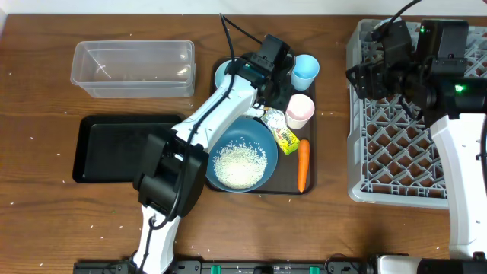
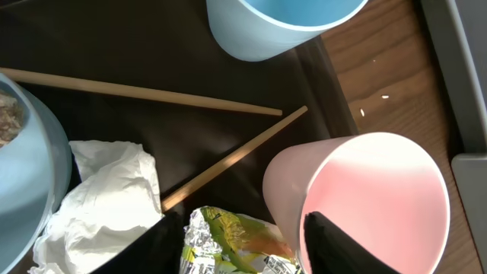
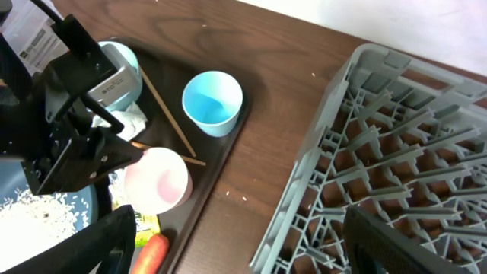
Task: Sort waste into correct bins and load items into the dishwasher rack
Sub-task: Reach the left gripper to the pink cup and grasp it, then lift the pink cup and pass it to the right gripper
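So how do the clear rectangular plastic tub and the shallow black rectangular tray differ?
The clear rectangular plastic tub is see-through and tall-walled; the shallow black rectangular tray is opaque and low-rimmed. The tub lies behind the tray, apart from it. Both are rectangular, similar in size.

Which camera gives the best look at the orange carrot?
The overhead view: it shows the carrot whole, end to end. The right wrist view catches only its tip at the bottom edge, and the left wrist view misses it entirely.
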You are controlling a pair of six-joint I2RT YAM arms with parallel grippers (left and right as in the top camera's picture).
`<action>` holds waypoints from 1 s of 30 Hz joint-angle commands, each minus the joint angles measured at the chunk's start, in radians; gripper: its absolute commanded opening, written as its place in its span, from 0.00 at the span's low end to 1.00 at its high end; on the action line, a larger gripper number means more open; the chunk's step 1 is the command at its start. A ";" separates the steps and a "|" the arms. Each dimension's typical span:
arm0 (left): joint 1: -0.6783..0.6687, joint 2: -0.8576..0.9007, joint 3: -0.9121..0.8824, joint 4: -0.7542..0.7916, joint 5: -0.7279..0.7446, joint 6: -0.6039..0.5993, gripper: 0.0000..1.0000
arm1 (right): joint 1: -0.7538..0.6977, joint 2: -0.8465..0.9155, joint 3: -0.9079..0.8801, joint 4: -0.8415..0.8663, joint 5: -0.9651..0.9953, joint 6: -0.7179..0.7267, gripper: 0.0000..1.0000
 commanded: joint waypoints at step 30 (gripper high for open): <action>-0.052 -0.002 -0.073 0.068 -0.027 -0.004 0.06 | -0.002 -0.003 0.020 -0.025 0.000 0.037 0.71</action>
